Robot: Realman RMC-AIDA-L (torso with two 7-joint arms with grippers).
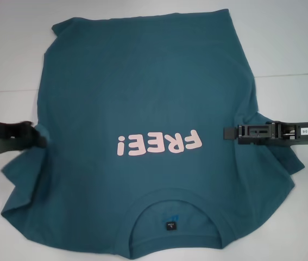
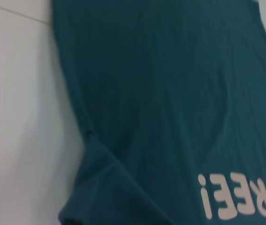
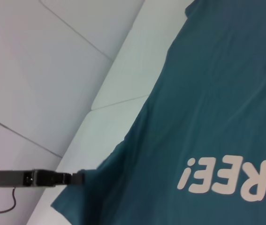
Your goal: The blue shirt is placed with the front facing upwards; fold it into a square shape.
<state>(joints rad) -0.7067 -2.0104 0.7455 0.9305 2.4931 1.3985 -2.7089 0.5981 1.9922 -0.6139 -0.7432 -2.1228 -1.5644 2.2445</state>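
While the blue shirt (image 1: 143, 103) lay front-up on the white table (image 1: 284, 49), left gripper (image 1: 38, 137) pinched its limp, light fabric at the underarm seam, a sensible hold, and right gripper was open.

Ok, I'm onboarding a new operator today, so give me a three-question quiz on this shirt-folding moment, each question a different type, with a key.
1. True or false: the blue shirt lies with its pink lettering facing up.
2. Multiple choice: in the head view, where is the right gripper?
A. at the shirt's edge beside the lettering
B. on the collar
C. off the table
3. Short answer: which end of the shirt lies nearest the robot, the collar or the hem?

Key:
1. True.
2. A. The left gripper sits at the opposite edge, by the sleeve.
3. The collar.
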